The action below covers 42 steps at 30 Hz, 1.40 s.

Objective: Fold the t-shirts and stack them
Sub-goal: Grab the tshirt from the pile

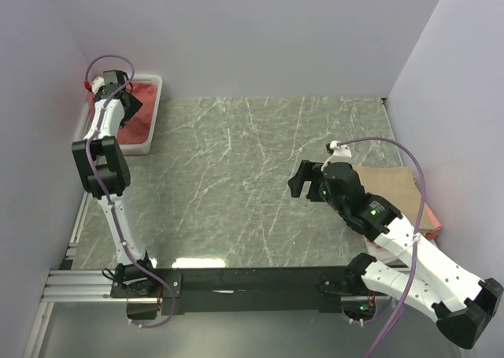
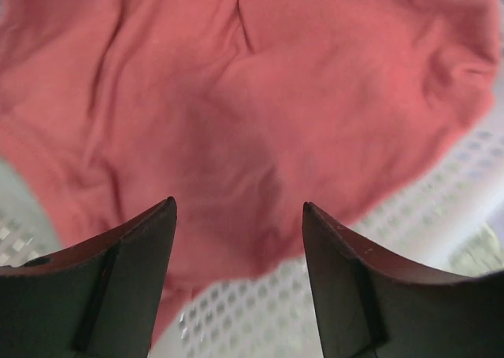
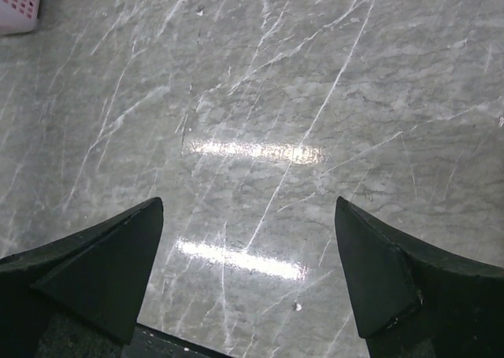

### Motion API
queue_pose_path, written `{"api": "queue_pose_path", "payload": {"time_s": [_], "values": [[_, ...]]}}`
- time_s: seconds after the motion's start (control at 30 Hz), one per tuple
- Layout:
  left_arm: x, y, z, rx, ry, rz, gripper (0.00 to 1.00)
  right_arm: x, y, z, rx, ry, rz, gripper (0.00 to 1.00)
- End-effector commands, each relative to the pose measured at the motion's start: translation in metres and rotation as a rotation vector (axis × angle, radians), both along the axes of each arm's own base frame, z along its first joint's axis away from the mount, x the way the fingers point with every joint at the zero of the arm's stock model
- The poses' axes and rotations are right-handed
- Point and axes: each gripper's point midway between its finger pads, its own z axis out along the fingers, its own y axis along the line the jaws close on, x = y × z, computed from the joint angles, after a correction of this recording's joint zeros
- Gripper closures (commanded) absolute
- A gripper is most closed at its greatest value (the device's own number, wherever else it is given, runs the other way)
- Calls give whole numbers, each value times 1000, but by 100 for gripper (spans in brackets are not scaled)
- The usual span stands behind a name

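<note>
Over the basket (image 1: 155, 84) at far left, the left pincer (image 2: 238, 204) hangs just above the salmon-red shirt (image 2: 260, 114), jaws spread, nothing between them. The shirt lies crumpled inside the basket, with mesh showing past its near edge. It's not gripped yet. Can't tell whether the fingertips touch the cloth.

Other side: right pincer (image 3: 248, 208) is released as well, empty, over bare tabletop (image 1: 228, 185) mid-right. Behind that arm at the right edge there's a folded tan shirt (image 1: 390, 186) on top of a pink one (image 1: 431, 223), with only a sliver of the pink visible. There's a white one that I can make out beneath them.

Step, my read: pre-grasp for picking up the unfolded shirt. Folding on it hasn't started.

Next move needs:
- drop the left straight down and pinch a ridge of cloth, not flat fabric
- keep the tips out of the mesh underneath
- lift clear of the basket wall and carry to open tabletop centre
- right takes a second corner there to spread it flat

Risk: a bunched single-point grab likely leaves it tangled on landing.
</note>
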Motion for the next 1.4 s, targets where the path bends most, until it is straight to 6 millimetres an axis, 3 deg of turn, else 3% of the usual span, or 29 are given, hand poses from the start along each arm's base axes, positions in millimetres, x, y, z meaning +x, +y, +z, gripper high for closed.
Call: {"api": "queue_pose_path", "payload": {"time_s": [0.0,0.2,0.33,0.37,0.43,0.47,0.5,0.53,0.63,0.67,0.73,0.77,0.83,0.87,0.93,1.07,1.13,1.17,1.23,1.27,1.37], "values": [[13,11,-7,19,6,-4,30,5,8,15,24,-44,23,5],[25,17,-37,-9,20,-15,31,8,11,12,19,-37,27,5],[30,22,-46,-23,10,-20,47,10,11,11,12,-36,22,5],[31,21,-51,-29,10,-29,59,11,10,11,7,-40,14,5],[36,19,-51,-54,-8,-51,73,12,10,11,6,-37,12,4],[38,18,-50,-62,-17,-57,92,12,10,10,3,-34,12,5],[40,17,-46,-67,-26,-63,100,12,9,11,3,-36,9,4],[43,16,-38,-72,-46,-73,100,12,10,9,0,-34,11,4],[45,15,4,-46,-121,-92,99,11,11,9,0,-32,21,4],[45,15,34,-24,-172,-100,100,11,12,8,2,-29,26,4],[43,14,64,-5,-221,-111,100,11,15,9,10,-35,37,4],[39,13,96,15,-277,-121,100,11,16,8,12,-35,41,4],[34,10,127,28,-331,-131,100,13,18,9,18,-44,51,4],[27,4,158,37,-386,-153,100,13,19,10,19,-48,57,4],[21,-1,186,46,-446,-169,100,14,23,10,21,-50,73,4],[-7,-19,272,80,-608,-231,100,16,28,10,13,-42,93,4],[-17,-29,303,99,-683,-266,100,17,31,10,7,-36,100,5],[-32,-36,333,120,-743,-284,100,18,31,10,6,-34,100,4],[-47,-50,367,137,-831,-325,100,19,33,9,4,-31,106,4],[-65,-57,394,156,-890,-342,100,19,33,11,8,-36,107,4],[-102,-82,451,198,-1031,-404,100,19,34,14,12,-43,111,4]]}}
